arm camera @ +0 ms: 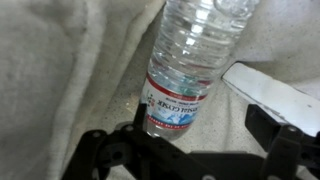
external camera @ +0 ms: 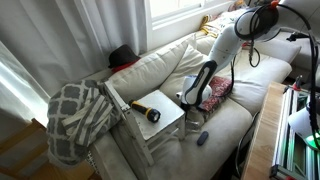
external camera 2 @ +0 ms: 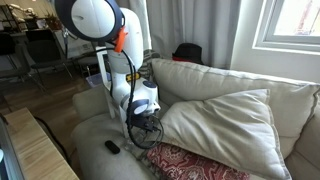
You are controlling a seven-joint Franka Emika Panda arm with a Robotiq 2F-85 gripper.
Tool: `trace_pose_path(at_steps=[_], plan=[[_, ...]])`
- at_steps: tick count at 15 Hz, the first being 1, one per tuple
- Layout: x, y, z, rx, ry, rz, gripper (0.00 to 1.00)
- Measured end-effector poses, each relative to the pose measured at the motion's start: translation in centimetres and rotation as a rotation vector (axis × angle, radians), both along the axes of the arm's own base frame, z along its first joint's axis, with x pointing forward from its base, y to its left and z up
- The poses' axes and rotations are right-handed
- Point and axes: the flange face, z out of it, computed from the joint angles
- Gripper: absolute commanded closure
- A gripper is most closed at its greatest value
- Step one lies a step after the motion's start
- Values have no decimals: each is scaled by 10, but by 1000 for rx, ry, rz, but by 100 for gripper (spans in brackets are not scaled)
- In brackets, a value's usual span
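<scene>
Bottle (arm camera: 190, 60): clear, labelled, water inside, on beige sofa (arm camera: 60, 70), just beside white bench (arm camera: 275, 95). Fingers (arm camera: 280, 140) spread wide, gripping nothing, bottle base between them. Flashlight (external camera: 147, 112) on bench. Window (external camera: 190, 8) behind sofa.

Cream sofa (external camera: 160, 66) — window (external camera: 186, 8) (daylit) behind

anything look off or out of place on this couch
A white tray table sits tilted on the couch, with a flashlight on top. A water bottle rests against the cushion between the open fingers, slanted in the wrist view. No spill visible.
</scene>
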Motion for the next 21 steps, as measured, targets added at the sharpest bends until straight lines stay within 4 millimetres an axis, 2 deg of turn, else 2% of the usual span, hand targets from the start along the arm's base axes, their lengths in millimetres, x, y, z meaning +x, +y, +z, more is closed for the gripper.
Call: trace_pose_path(at_steps=[3,5,7,8,10,12,17,18,19,21], plan=[[1,-1,-17,-8,-14,14,0],[1,-1,-19,-8,-39,16,0],[4,0,-17,-9,-66,19,18],[5,1,-16,-9,-76,21,32],[5,2,-16,-8,-84,26,8],[4,3,-17,-10,-82,31,1],[-7,8,-27,-36,-42,49,0],[-8,10,-29,-44,-36,52,25],[-9,11,-30,-50,-33,55,26],[-11,12,-31,-59,-28,66,41]])
